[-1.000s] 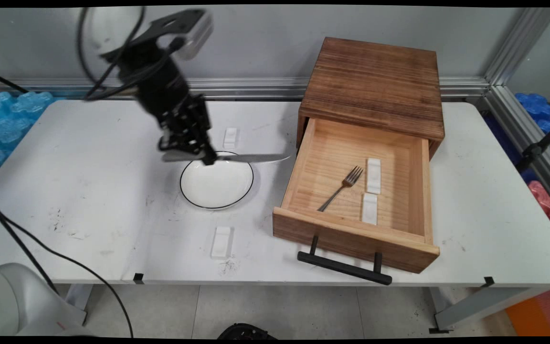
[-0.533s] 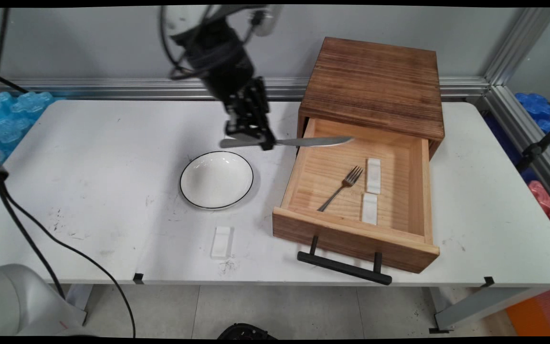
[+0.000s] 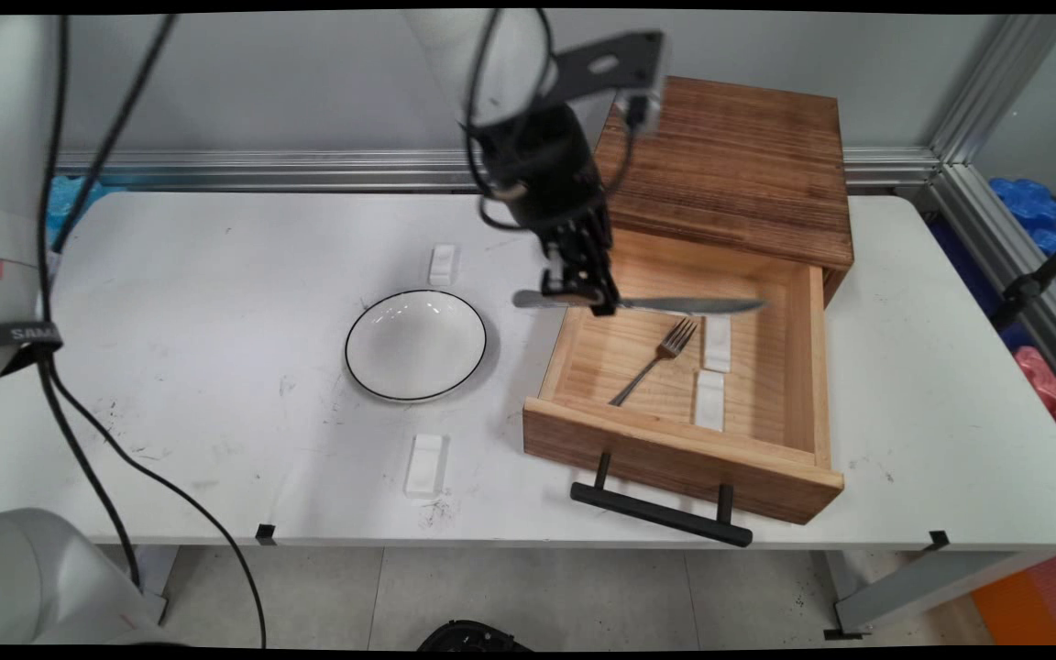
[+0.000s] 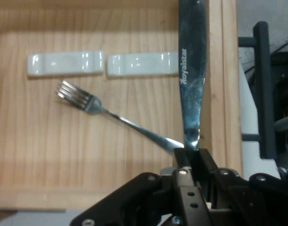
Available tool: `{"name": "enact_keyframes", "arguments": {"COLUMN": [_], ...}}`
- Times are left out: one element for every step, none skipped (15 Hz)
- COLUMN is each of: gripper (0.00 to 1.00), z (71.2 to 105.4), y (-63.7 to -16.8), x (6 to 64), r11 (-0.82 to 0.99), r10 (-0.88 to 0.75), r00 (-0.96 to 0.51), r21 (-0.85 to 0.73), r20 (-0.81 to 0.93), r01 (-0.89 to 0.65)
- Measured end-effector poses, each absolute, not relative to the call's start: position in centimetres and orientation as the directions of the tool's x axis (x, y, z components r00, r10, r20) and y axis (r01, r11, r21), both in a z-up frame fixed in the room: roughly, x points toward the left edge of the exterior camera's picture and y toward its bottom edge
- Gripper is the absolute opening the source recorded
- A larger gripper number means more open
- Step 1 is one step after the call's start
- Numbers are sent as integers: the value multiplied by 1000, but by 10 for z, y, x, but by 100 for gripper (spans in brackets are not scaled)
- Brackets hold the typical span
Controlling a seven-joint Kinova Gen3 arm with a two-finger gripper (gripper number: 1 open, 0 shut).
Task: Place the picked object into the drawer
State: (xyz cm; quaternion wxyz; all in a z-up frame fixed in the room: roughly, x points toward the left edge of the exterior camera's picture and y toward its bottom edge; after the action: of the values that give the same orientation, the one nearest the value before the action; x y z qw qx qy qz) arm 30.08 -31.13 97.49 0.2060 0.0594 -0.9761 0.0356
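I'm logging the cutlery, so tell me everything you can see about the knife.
The knife is a silvery metal table knife, its blade stamped Royalstar. The gripper is shut on its handle end, holding it about level in the air above the open wooden drawer, blade pointing across it. It passes above the fork without touching.

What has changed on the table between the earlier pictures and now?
The black pincer, shut on the silver table knife, carried it rightward from above the white black-rimmed plate to above the open wooden drawer. The plate, the steel fork and the white rests stayed put.

Silver knife (image 3: 675, 305) (wood-grain drawer (image 3: 665, 449))
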Motion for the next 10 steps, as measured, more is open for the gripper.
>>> {"name": "enact_keyframes", "arguments": {"gripper": [0,0,0,0,0,0,0,0,0,0], "z": [967,960,951,942,934,924,916,908,903,896], "y": [-314,-317,-320,-323,-326,-329,-332,-335,-337,-340], "x": [291,284,275,267,261,253,249,244,242,238], "r11": [991,991,992,992,992,992,992,992,992,992], "r10": [-95,-90,-87,-85,-84,-84,-84,-85,-85,-85], "r00": [-910,-912,-914,-916,-917,-919,-921,-923,-924,-925], "r21": [-49,-51,-52,-53,-54,-54,-54,-54,-54,-53], "r20": [404,400,397,393,390,384,380,376,373,369], "r01": [-125,-121,-117,-115,-114,-113,-113,-113,-113,-113]}}
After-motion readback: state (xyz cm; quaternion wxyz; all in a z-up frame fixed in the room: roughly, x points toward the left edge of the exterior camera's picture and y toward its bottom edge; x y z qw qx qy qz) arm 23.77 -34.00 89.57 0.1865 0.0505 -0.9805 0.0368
